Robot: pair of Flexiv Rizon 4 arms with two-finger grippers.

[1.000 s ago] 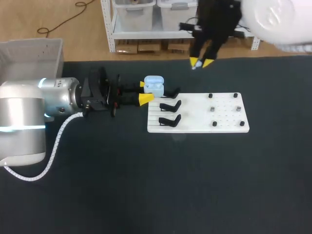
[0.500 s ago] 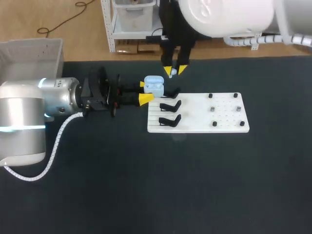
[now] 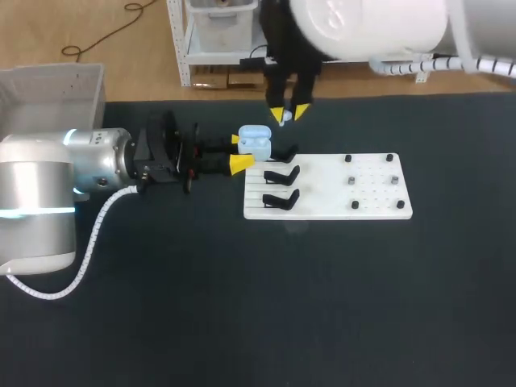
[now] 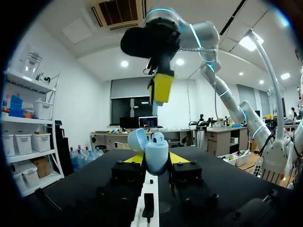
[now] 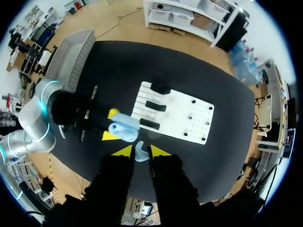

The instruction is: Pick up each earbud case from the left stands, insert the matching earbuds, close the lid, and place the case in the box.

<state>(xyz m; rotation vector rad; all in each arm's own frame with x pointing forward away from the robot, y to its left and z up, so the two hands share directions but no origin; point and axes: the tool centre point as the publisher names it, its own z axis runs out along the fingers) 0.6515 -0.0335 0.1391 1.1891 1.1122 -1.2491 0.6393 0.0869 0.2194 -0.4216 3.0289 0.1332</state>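
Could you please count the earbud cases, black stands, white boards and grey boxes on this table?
Earbud cases: 1
Black stands: 3
White boards: 1
Grey boxes: 1
Total: 6

Our right arm (image 3: 363,28) runs off the head view's upper and right edges. Our left arm (image 3: 48,193) and the grey box (image 3: 56,89) are cut by its left edge. The earbud (image 5: 140,152) pinched in our right gripper (image 5: 140,151) is too small to tell its side. The open case (image 4: 155,156) sits between the yellow tips of our left gripper (image 4: 156,159).
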